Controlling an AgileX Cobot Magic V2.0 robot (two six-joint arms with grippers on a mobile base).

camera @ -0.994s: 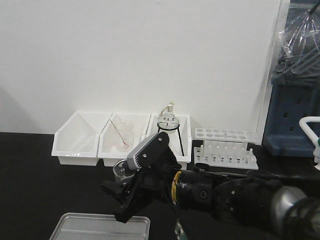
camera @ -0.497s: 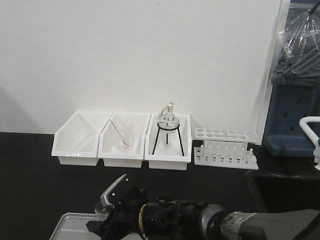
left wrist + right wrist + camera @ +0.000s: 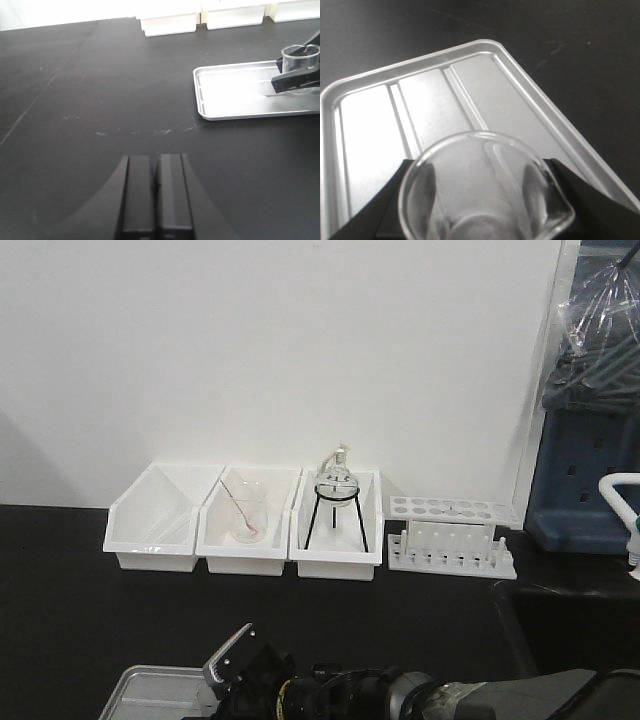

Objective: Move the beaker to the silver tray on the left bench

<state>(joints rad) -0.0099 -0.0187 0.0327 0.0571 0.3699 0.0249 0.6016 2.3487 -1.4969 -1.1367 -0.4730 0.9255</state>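
Front view: long bench with a flat black top [image 3: 60,610] in front of a plain white wall [image 3: 250,340]. Three deep white bins [image 3: 150,520] in a row at the back, one with a clear beaker and pink rod [image 3: 245,515], one with a round flask on a black tripod [image 3: 335,502]. White test tube rack [image 3: 450,537] just beside them. Shallow silver-grey tray with rounded corners [image 3: 150,685] low at the near edge, with the right gripper [image 3: 250,690] over it.

Left wrist view: left gripper [image 3: 155,197] low over the bare black bench top, fingers pressed together with nothing between them. Silver tray [image 3: 225,97] off to the right, well apart. Small clear glass beaker [image 3: 300,62] upright over the tray's far right part, black fingers [image 3: 295,80] of the right gripper on it.

Right wrist view: open round rim of the beaker [image 3: 485,190] close up, tray [image 3: 370,120] right under it. Right gripper [image 3: 482,200] closed on the beaker, one dark finger on each side. Cannot tell if the glass touches the tray floor.
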